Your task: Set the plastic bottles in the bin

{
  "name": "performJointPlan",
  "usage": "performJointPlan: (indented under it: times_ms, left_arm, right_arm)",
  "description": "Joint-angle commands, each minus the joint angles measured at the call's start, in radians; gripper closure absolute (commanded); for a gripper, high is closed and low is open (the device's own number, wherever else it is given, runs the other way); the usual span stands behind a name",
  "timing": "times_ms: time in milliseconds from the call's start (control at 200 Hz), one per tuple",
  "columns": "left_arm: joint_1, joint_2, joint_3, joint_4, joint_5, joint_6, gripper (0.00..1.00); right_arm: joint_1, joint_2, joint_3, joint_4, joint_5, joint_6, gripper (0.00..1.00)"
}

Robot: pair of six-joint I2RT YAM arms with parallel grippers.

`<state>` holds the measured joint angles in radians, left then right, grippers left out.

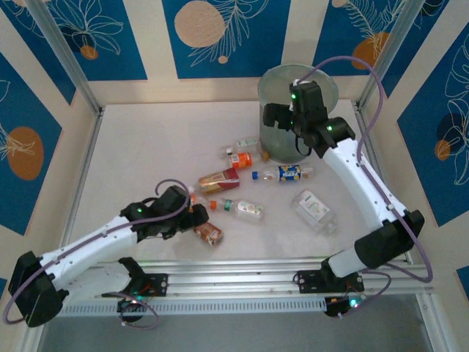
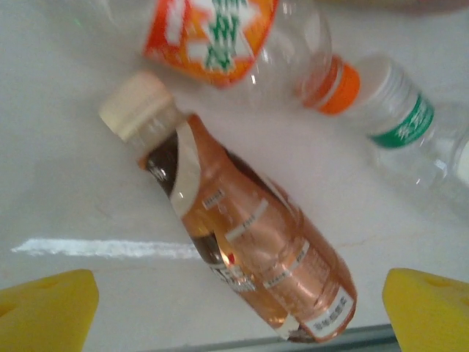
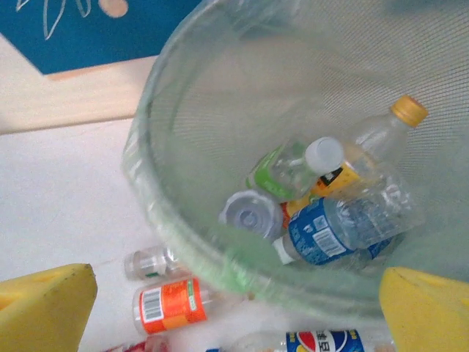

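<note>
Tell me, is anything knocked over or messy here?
Yes. Several plastic bottles lie on their sides, scattered over the table beside the bin, like the brown-label bottle. The bin stands upright with other bottles inside. No spill shows.

View looking down into the bin (image 3: 157, 205), a round translucent grey-green wastebasket, with plastic bottles (image 3: 352, 180) heaped at its bottom: a blue-labelled bottle (image 3: 330, 233), a yellow-capped bottle (image 3: 396, 121), a green-labelled bottle (image 3: 282, 172) with a white cap, and one showing its round grey end (image 3: 253, 213). On the white table (image 3: 58, 191), just beside the bin's wall, lie an orange-labelled bottle (image 3: 168, 304), a small clear bottle (image 3: 150, 262) and a blue-and-red-labelled bottle (image 3: 322, 342). The right gripper (image 3: 234, 315) shows its yellow fingertips (image 3: 44, 308) in the lower corners, spread wide apart.
</note>
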<state>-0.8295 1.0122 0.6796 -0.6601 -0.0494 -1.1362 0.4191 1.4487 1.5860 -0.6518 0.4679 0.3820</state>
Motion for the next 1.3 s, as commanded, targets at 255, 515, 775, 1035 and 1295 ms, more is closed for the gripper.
performJointPlan:
  times_ms: [255,515,775,1035,1295]
  left_arm:
    - [-0.171,0.291,0.147,0.034,-0.126,-0.213,0.00]
    - [-0.188,0.406,0.188,0.018,-0.146,-0.298,0.00]
    - [-0.188,0.465,0.189,-0.029,-0.131,-0.328,0.00]
    - [-0.179,0.508,0.183,-0.033,-0.140,-0.338,0.02]
    - [-0.155,0.539,0.171,-0.035,-0.124,-0.336,0.14]
  right_arm:
    - [-0.003,-0.250,-0.194,0.084,-0.052,-0.048,0.01]
    - [-0.028,-0.337,-0.245,0.095,-0.090,-0.075,0.01]
    - [-0.058,-0.393,-0.290,0.127,-0.132,-0.070,0.01]
    - [-0.075,-0.391,-0.307,0.144,-0.178,-0.057,0.01]
    - [-0.085,-0.392,-0.313,0.144,-0.174,-0.055,0.01]
